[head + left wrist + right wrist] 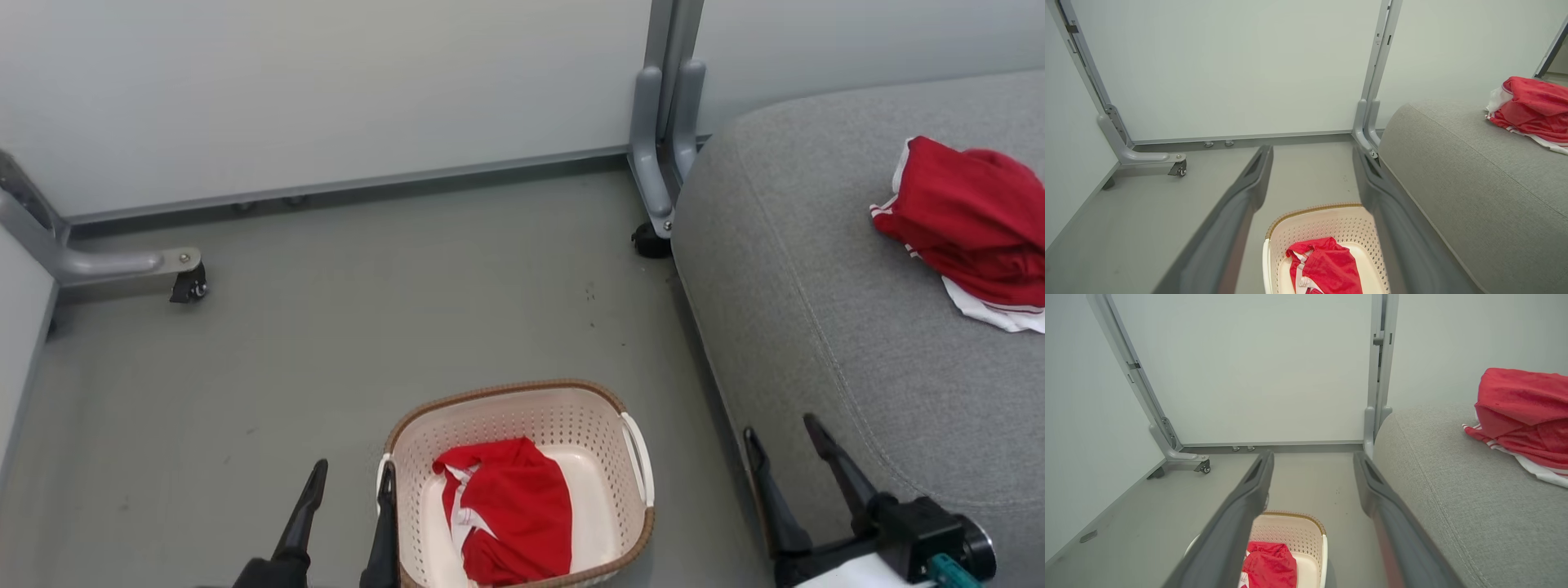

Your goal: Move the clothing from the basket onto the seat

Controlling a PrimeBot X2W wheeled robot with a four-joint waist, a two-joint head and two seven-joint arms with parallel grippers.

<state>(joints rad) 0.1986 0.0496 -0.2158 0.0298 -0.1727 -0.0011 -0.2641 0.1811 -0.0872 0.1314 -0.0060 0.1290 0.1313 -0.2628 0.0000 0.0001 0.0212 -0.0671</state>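
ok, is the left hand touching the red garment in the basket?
Apart. Head view: the left hand is open and outside the basket rim, with bare white basket wall showing between it and the garment.

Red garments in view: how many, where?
2. One red white-trimmed fabric garment lies in the cream perforated plastic basket; the other on the grey woven-fabric seat. Another could hide underneath.

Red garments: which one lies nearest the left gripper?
The garment inside the basket, just beside the left gripper; the other garment lies on the grey seat to the right.
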